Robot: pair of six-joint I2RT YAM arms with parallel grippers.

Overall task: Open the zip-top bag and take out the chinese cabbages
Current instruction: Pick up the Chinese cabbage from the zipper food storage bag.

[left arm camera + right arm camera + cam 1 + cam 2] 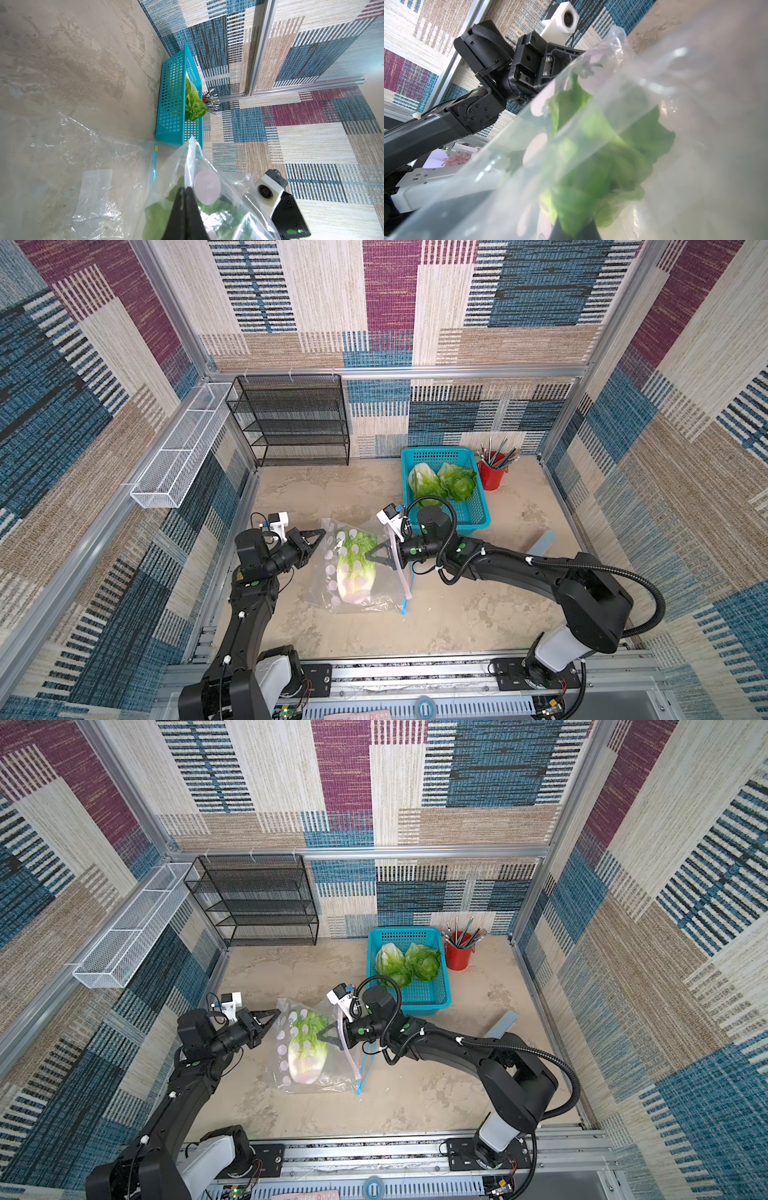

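Left claw (320, 534) is closed on a pinch of film at the corner of the bag (370, 599) opposite its mouth. The left wrist view shows both fingers (182, 209) pressed together on clear plastic. Right claw (379, 552) reaches in through the open mouth, jaws closed at the green tips of the cabbage (353, 572). Through the blurred film of the right wrist view it appears to grip leaf rather than plastic, but this is not certain.

Location: this cabbage is inside the bag, held up between the two claws. Two more cabbages (424, 485) (459, 481) lie side by side in the basket (473, 518), beyond the right claw.

Handling (judged):
- The head looks light and soft. Crinkled tips are likely to tear or slip under pull.
- The white ribbed base looks firmer and is the better hold, but it lies deepest in the bag.
- The film is thin, slack and slippery. It needs an anchor while the head is drawn out.

Materials:
- Bag: clear crumpled plastic printed with pale round dots, with a pink and blue zip strip (406, 591) at the mouth.
- Basket: stiff teal plastic grid.
- Bench: mottled beige, matt.
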